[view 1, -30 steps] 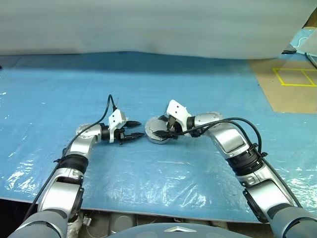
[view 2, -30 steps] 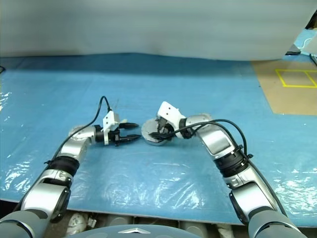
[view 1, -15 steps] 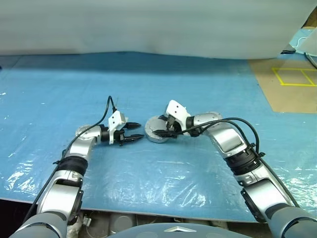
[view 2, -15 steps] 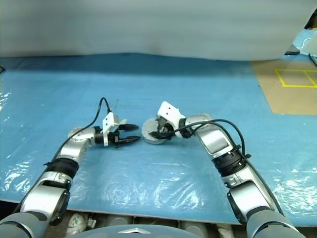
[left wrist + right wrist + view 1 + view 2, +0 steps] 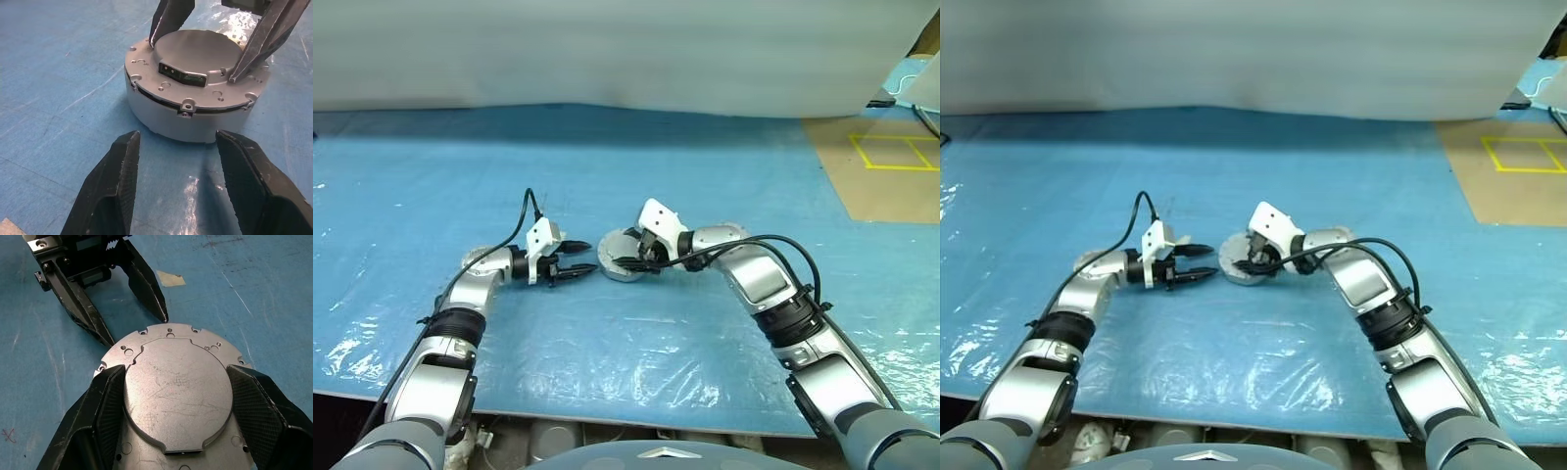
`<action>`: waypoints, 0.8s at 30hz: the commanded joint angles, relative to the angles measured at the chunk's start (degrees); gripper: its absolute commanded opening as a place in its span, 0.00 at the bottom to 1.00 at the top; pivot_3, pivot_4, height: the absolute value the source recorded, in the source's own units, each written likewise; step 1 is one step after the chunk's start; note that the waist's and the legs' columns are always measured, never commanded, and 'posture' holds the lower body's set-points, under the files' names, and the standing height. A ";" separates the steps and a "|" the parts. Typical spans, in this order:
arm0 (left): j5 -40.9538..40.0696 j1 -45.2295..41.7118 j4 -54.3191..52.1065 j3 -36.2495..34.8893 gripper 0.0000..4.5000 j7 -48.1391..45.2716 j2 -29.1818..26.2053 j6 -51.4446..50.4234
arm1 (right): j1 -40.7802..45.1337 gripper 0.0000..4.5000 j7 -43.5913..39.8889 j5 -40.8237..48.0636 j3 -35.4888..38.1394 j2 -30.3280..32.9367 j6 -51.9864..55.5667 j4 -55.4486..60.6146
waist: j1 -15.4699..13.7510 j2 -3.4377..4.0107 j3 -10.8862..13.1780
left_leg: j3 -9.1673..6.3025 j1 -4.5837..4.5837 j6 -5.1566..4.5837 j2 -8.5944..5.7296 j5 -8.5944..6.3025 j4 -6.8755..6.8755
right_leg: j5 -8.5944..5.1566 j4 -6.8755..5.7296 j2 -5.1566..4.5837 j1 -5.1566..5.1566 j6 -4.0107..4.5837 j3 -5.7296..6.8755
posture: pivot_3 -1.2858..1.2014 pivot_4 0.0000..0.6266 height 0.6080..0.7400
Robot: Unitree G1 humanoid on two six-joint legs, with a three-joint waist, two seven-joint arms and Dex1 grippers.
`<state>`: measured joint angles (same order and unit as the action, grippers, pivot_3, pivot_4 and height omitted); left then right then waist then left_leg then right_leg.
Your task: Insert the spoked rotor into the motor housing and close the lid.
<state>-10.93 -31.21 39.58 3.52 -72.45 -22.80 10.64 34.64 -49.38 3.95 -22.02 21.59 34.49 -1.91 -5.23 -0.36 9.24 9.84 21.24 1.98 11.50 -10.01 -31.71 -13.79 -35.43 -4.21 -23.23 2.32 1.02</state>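
1. Evidently the assembly is near its end: the lid (image 5: 200, 46) already lies on top of the housing (image 5: 190, 120), which stands upright on the blue-sheeted counter (image 5: 607, 157) between the two arms. I judge the rotor is already inside.
2. The right jaws come down on the lid from above. They are spread wide astride its raised centre, one finger on each side, tips at the flat rim. They seem to clasp that raised part, though how firmly I cannot say. That hold suits turning or pressing the lid so that its edge lugs meet those of the housing.
3. A dark seam runs round the housing just under the lid. My guess is that the lid is laid on but not yet pressed fully home, which would explain why the right jaws are on it.
4. The left jaws are open and empty. They lie low and nearly level, pointing at the housing's side wall, just short of it and not touching. From there they can close on the wall and steady the housing against sliding on the slippery sheet.
5. The risk I see is the lid going down crooked, or the housing skating away while only one arm bears on it.
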 commanded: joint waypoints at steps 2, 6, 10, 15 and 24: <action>-2.12 0.50 -3.01 -1.74 0.58 0.15 -0.65 -0.56 | -1.49 0.65 1.39 0.07 -0.74 -1.71 3.97 -1.68 | 0.06 0.00 0.00 | 0.01 -0.06 0.00 0.00 0.00 0.00 | 0.00 0.00 0.00 0.03 0.00 -0.04 | 0.52 0.24 1.00; -2.43 1.51 -4.41 -1.94 0.58 0.01 -1.15 -1.33 | -1.21 0.65 2.59 -0.70 -0.88 -2.69 5.65 -2.70 | 0.22 0.00 0.00 | 0.04 -0.13 0.00 0.00 0.00 0.01 | 0.00 0.00 0.00 0.06 0.00 -0.10 | 0.52 0.24 1.00; -2.42 1.77 -4.61 -2.08 0.58 0.13 -1.90 -1.43 | -1.45 0.65 2.79 -2.09 -1.96 -2.22 4.09 -3.93 | 0.70 0.00 0.00 | 0.05 -0.15 0.00 -0.01 0.00 0.03 | 0.00 0.00 0.00 0.06 0.00 -0.11 | 0.52 0.24 1.00; -3.49 1.78 -5.90 -2.92 0.58 -0.02 -3.06 -2.84 | -2.21 0.65 2.90 -3.78 -3.09 -1.22 1.82 -5.86 | 1.11 -0.01 0.00 | 0.04 -0.23 0.00 -0.01 -0.01 0.03 | -0.01 0.00 0.00 0.12 0.00 -0.13 | 0.52 0.24 1.00; -4.32 1.78 -8.14 -3.15 0.58 0.83 -3.24 -3.63 | -1.81 0.65 7.02 -3.51 -0.65 -4.14 4.37 -14.13 | 1.16 -0.02 -0.05 | 0.08 -0.63 -0.02 -0.03 -0.02 0.11 | -0.02 0.03 -0.01 0.44 -0.02 -0.24 | 0.52 0.24 1.00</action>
<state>-13.77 -28.86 34.28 1.28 -72.11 -26.35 7.50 35.43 -45.23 2.47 -21.94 17.03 33.20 -8.19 -4.07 -0.38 9.18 9.92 20.46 1.95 11.47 -10.04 -31.55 -13.82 -35.40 -4.24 -22.69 2.27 0.75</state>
